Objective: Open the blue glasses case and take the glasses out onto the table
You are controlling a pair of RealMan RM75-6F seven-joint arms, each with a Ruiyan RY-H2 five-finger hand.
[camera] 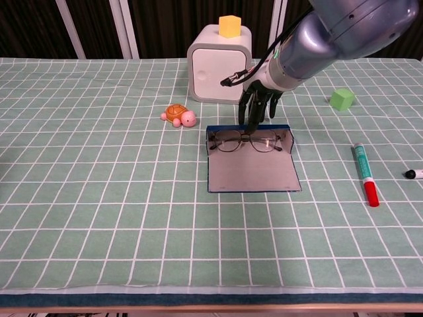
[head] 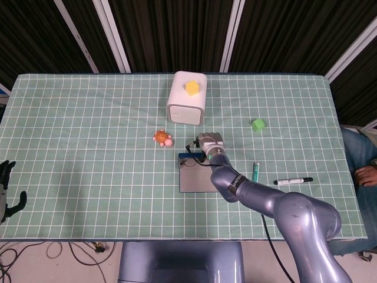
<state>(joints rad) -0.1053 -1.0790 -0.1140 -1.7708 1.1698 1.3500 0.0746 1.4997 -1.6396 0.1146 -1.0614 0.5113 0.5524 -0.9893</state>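
Right hand (camera: pixel 256 109) lowered onto the glasses (camera: pixel 246 140), fingers pointed down at the bridge; grip not discernible. Blue glasses case (camera: pixel 251 173) already lying open near table centre, glasses still inside along its twelve o'clock edge. Lifting out remained. Left hand (head: pixel 7 188) idle, apparently empty, at nine o'clock.

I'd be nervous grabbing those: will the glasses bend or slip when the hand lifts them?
The glasses look thin-wired, so probably light and easily bent. With such slim rims, the right hand may find little to pinch. They lean against the case wall, so a nudge might tip them.
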